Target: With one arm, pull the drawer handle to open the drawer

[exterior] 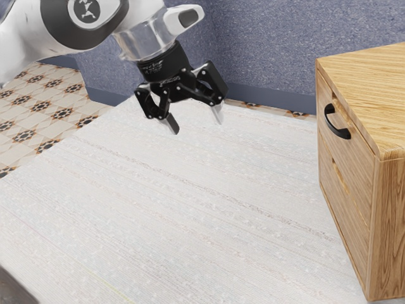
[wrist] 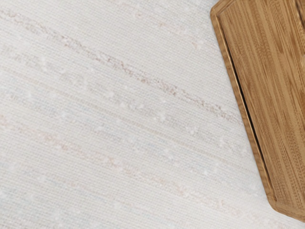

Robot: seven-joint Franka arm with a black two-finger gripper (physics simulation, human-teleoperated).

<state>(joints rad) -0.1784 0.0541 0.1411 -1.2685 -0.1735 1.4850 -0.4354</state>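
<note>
Over the white table (exterior: 158, 209), up in the air, our hand (exterior: 195, 121) hangs with its two black fingers (exterior: 171, 124) spread wide; nothing is between them and they touch nothing. At the exterior view's right a wooden cabinet (exterior: 370, 69) stands on the same table; it has two drawers, one over the other. The top drawer (exterior: 355, 142) has a black drawer handle (exterior: 335, 121) on its front, a curved bar that sticks out a little from the wood; that is the thing we must pull. Our hand is well apart from it, with a wide bare stretch of table between them. The camera on our hand looks down at the table and at one corner of the cabinet's top; so we think the hand points mostly down, not at the handle.

The top drawer looks shut; its front sits level with the front of the lower drawer (exterior: 345, 202). So we think no part of the job is done yet; we have to reach the handle, close our fingers on the bar, and then pull the drawer out of the cabinet.
</note>
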